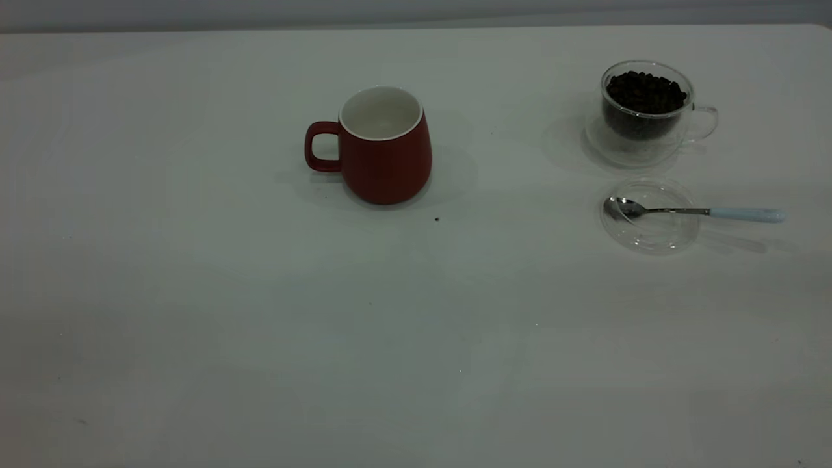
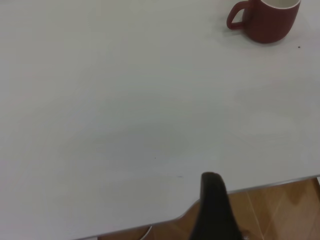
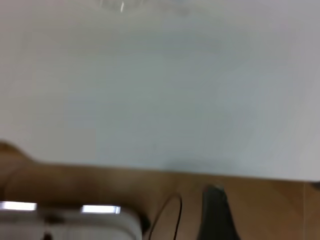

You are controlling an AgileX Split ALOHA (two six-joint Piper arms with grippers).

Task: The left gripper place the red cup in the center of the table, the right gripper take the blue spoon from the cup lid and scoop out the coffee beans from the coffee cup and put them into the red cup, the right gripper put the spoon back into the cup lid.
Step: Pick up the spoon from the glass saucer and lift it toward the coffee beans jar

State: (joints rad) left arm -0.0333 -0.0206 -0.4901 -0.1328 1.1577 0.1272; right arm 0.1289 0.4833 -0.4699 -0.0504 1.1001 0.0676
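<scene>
The red cup (image 2: 264,19) stands well apart from the left end effector (image 2: 214,212).

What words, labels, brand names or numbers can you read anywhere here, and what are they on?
None can be read.
The dark red ceramic mug is plain.
The clear glass cup of coffee beans, the round clear glass lid and the pale blue-handled metal spoon show no marks.
The white tabletop bears only tiny dark specks.

Two cups: red cup (image 1: 385,146), coffee cup (image 1: 643,110)
</scene>
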